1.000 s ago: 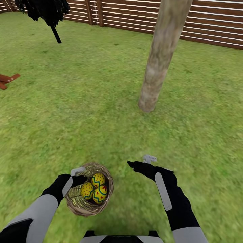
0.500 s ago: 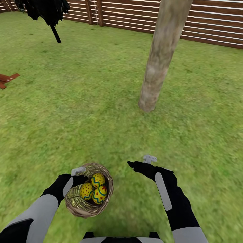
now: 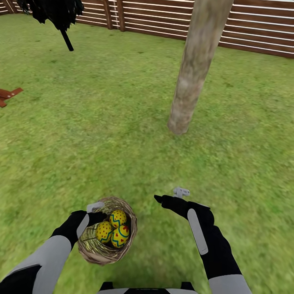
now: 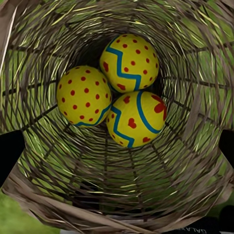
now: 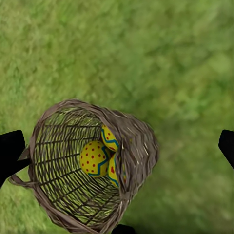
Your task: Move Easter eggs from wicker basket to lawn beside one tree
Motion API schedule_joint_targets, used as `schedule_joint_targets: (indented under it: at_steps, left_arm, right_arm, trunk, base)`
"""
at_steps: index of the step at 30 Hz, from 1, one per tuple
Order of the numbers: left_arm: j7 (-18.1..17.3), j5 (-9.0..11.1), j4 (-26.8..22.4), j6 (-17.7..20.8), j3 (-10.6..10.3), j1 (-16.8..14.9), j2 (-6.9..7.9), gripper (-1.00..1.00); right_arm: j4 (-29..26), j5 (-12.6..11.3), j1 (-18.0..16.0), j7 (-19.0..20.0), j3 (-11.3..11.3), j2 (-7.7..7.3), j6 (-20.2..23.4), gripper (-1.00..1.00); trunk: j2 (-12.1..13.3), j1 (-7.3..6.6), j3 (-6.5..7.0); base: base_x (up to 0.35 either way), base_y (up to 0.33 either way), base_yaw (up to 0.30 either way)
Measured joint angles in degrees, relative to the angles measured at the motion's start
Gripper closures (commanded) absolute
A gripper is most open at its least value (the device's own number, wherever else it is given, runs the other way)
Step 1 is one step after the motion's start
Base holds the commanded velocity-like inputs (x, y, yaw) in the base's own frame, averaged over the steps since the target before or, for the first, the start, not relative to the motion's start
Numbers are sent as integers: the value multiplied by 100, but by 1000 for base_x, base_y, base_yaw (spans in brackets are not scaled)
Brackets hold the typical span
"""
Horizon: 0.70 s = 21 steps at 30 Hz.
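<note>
While all three Easter eggs (image 4: 134, 119) huddle touching at the bottom of the wicker basket (image 3: 92, 249), first step not yet done: nothing taken out. Left pincer (image 3: 94, 207) at the basket's rim, looking straight down its mouth, fingers (image 4: 9, 153) standing wide at either side of the weave; cannot tell whether clenched on it or merely straddling. Right pincer (image 3: 169, 195) released and empty, fingers (image 5: 9, 151) spread, basket near it on the left pincer's side, tilted over the lawn (image 3: 102, 134). Tree (image 3: 188, 81) ahead of the right pincer, well apart. Next, probably: closing that gap, then reaching the free pincer into the basket for one egg. Against half a second ago, little differs: slight shift of the whole view, basket sagging a touch lower.
</note>
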Motion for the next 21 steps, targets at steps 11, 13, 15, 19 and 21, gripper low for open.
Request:
schedule_joint_targets:
  at_steps: [11, 13, 15, 19, 21]
  left_arm:
    - [0, 0, 0, 0, 0, 0, -8, -100]
    - [0, -1, 0, 0, 0, 0, -8, -100]
    - [0, 0, 0, 0, 0, 0, -9, -100]
    - [0, 0, 0, 0, -7, 0, -12, -100]
    - [0, 0, 0, 0, -8, 0, -12, -100]
  right_arm:
    - [-3, 0, 0, 1, 3, 0, -4, -100]
    - [-4, 0, 0, 1, 4, 0, -6, -100]
    - [-4, 0, 0, 1, 2, 0, -3, -100]
    - [-4, 0, 0, 0, 4, 0, -7, -100]
    - [-4, 0, 0, 1, 1, 0, -4, -100]
  trunk:
    - [-442, 242, -198]
    - [-522, 286, -234]
    - [-602, 330, -269]
    - [-763, 417, -341]
    - [-843, 461, -377]
  base:
    - [0, 0, 0]
    - [0, 0, 0]
    - [0, 0, 0]
    - [0, 0, 0]
    - [0, 0, 0]
